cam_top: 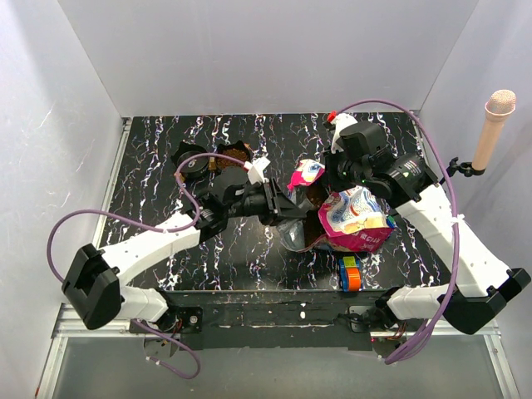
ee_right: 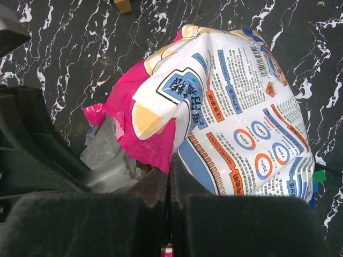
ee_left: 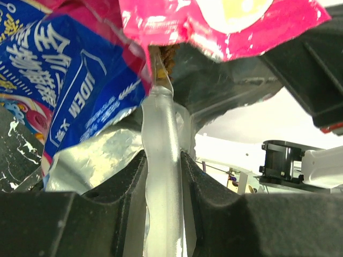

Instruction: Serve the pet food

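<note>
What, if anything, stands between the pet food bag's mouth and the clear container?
Nothing visible does. The open mouth of the pet food bag sits right at the clear container pinched by the left gripper, with kibble showing there; the right gripper pinches the bag's edge.

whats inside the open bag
A little brown kibble shows at the bag mouth, above the clear plastic piece; deeper contents are hidden by the foil.

The bag [ee_right: 241,123] is glossy printed film lined with silvery foil; the plastic piece [ee_left: 161,176] looks translucent and smooth.
</note>
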Robot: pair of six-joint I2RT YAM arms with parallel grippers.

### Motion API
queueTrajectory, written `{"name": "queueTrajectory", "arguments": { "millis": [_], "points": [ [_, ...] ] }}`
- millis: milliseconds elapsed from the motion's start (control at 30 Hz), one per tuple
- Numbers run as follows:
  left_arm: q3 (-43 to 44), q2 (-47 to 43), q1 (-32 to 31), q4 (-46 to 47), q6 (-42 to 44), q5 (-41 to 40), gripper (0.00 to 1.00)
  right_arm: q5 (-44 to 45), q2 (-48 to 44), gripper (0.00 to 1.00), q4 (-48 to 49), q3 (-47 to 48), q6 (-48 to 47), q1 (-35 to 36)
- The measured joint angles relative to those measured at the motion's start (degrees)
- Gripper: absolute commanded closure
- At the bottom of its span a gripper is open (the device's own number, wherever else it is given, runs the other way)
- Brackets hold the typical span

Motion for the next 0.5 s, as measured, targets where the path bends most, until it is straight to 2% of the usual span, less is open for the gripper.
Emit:
{"name": "queueTrajectory", "arguments": {
  "millis": [300, 500],
  "points": [
    [-8.35, -8.87, -0.04, 1.07, -1.11, 0.00, 1.00, 0.20, 0.00, 0.99, -0.02, 0.07, -0.11, 0.04],
    [-12.48, -10.75, -0.11, 8.15, -3.50, -0.11, 1.00, 0.74, 0.00, 0.99, -0.74, 0.85, -0.44, 0.02]
  ]
}}
